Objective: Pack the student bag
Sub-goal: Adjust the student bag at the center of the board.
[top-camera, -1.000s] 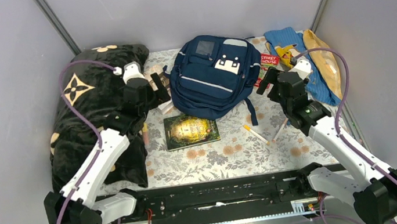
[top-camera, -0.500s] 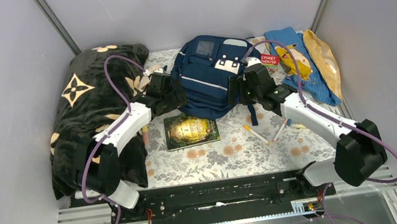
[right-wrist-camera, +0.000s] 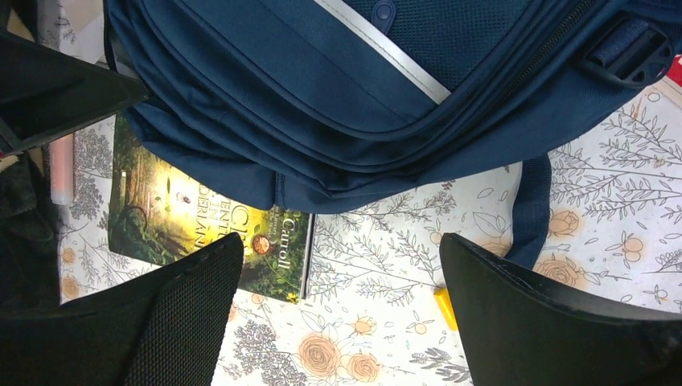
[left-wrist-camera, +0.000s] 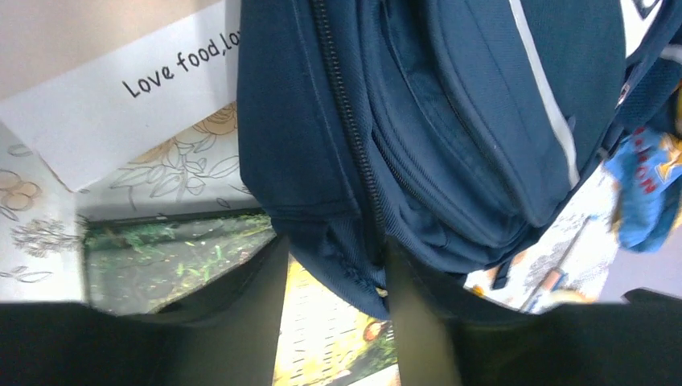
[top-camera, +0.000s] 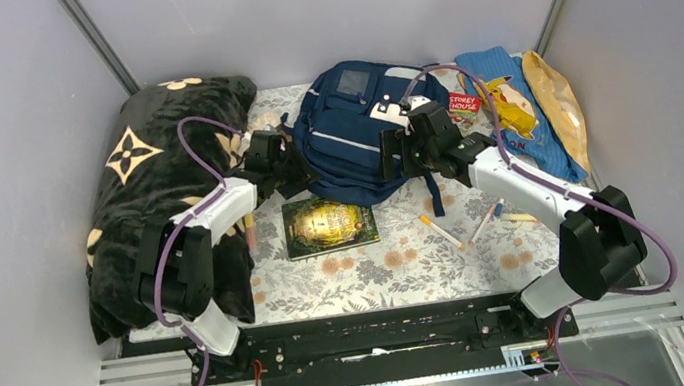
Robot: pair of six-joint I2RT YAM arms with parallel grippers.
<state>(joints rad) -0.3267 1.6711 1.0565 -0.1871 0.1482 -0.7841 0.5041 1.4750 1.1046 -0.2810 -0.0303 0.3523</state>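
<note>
The navy student bag [top-camera: 361, 140] lies flat at the back middle of the floral cloth, its near edge over a green and yellow book [top-camera: 327, 223]. At the bag's near left corner is my left gripper [top-camera: 299, 164]. In the left wrist view the jaws [left-wrist-camera: 334, 249] stand half closed, with the bag's corner fabric [left-wrist-camera: 418, 121] between the fingertips. My right gripper [top-camera: 394, 160] hovers at the bag's near right edge. It stands wide open [right-wrist-camera: 342, 257] over bare cloth with nothing between the fingers, and the bag [right-wrist-camera: 322, 96] is just beyond its tips.
A black flowered blanket [top-camera: 154, 179] fills the left side. A light-blue cloth [top-camera: 508, 109], a yellow packet [top-camera: 558, 107] and a red book [top-camera: 463, 102] lie at back right. Three pens [top-camera: 441, 230] lie near right. A white box [left-wrist-camera: 121, 96] sits left of the bag.
Both arms have lowered and moved inward at the bag's near corners. The left jaws have narrowed from wide open onto the bag's corner. The right jaws stayed wide.
</note>
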